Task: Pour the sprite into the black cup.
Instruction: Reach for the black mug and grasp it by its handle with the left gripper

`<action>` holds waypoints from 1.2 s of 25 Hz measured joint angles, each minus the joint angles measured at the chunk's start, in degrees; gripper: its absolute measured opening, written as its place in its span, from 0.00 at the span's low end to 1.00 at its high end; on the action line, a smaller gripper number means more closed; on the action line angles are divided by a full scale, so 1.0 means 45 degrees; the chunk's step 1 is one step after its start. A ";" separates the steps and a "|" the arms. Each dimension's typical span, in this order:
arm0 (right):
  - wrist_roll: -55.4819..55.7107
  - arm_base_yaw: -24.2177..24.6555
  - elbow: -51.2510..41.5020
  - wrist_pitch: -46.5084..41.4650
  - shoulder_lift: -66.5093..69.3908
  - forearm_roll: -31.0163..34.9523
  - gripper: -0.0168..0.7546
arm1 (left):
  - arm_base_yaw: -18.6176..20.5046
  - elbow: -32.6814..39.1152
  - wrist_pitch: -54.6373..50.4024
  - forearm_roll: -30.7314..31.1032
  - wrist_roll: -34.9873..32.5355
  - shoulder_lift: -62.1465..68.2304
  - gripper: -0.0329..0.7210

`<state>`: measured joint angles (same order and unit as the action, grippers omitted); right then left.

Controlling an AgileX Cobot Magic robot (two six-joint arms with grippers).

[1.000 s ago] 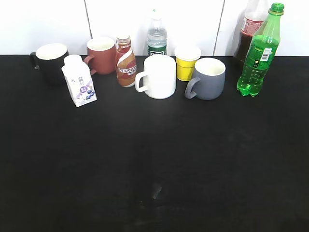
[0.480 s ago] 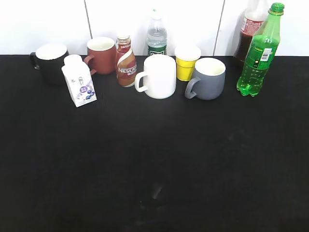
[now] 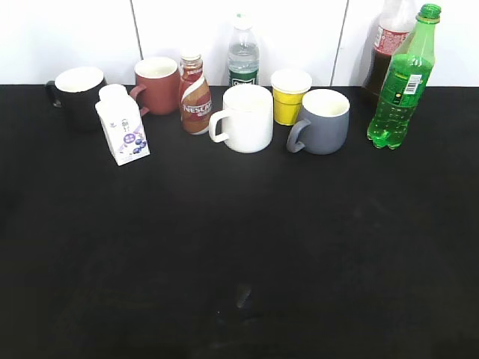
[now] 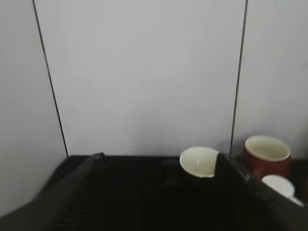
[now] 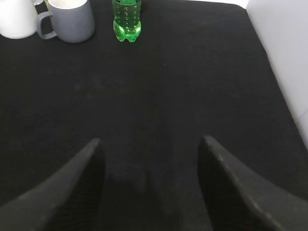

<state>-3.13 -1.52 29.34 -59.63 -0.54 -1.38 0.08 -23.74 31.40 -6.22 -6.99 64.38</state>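
My right jaws (image 5: 149,159) hang spread wide and released above the bare black desk (image 5: 192,86), gripping nothing; the two dark fingers (image 5: 77,187) frame an empty stretch of desk in the right wrist view. Straight ahead of them, well apart, the sprite (image 5: 127,18) stands upright near the far edge, only its lower green body showing in that view. Just left of it there is the grey mug (image 5: 71,20), handle turned toward me on the left, and the edge of the white mug (image 5: 14,19).

My left jaws (image 4: 156,192) are also parted and hold nothing; their dark fingers (image 4: 62,197) spread out to either side at the bottom of the left wrist view. Between them, farther on, the black cup (image 4: 198,166) shows its white inside, its dark body hard to separate from the desk. To its right sit the maroon mug (image 4: 267,155) and the white cap of a small carton (image 4: 280,185).

In the exterior view neither arm appears. The black cup (image 3: 77,96) stands at the far left of the back row, the sprite (image 3: 403,81) at the far right, so the two are well apart. Between them, left to right: small carton (image 3: 123,127), maroon mug (image 3: 156,84), brown Nescafe bottle (image 3: 194,95), white mug (image 3: 245,118) with a water bottle (image 3: 243,54) behind it, yellow cup (image 3: 290,97), grey mug (image 3: 323,121). A dark-liquid bottle with red label (image 3: 385,45) stands just behind the sprite.
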 joint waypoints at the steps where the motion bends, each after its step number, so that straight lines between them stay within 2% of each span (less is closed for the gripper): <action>1: 0.0000 0.0000 0.0000 0.0000 0.0000 0.0000 0.62 | 0.0000 0.0000 0.1601 0.0014 0.0000 0.2169 0.74; 5: 0.0000 0.0000 0.0000 0.0000 0.0000 0.0000 0.62 | 0.0048 -0.0686 0.3594 0.0181 0.0136 0.6737 0.68; 10: 0.0000 0.0000 0.0000 0.0000 0.0000 0.0000 0.62 | 0.1548 -0.4006 0.3808 0.4149 0.1357 0.9980 0.68; 13: 0.0000 0.0000 0.0000 0.0000 0.0000 0.0000 0.62 | 0.1801 -0.6001 0.3379 0.5911 0.1900 1.1738 0.68; 19: 0.0000 0.0000 0.0000 0.0000 0.0000 0.0000 0.62 | 0.2298 -0.9285 0.3121 0.7194 0.3604 1.4216 0.68; 30: 0.0000 0.0000 0.0000 0.0000 0.0000 0.0000 0.62 | 0.2298 -1.2590 0.2961 0.8201 0.4907 1.6471 0.68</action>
<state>-3.13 -1.52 29.34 -59.63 -0.54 -1.38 10.42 -80.40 44.73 30.68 15.10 138.50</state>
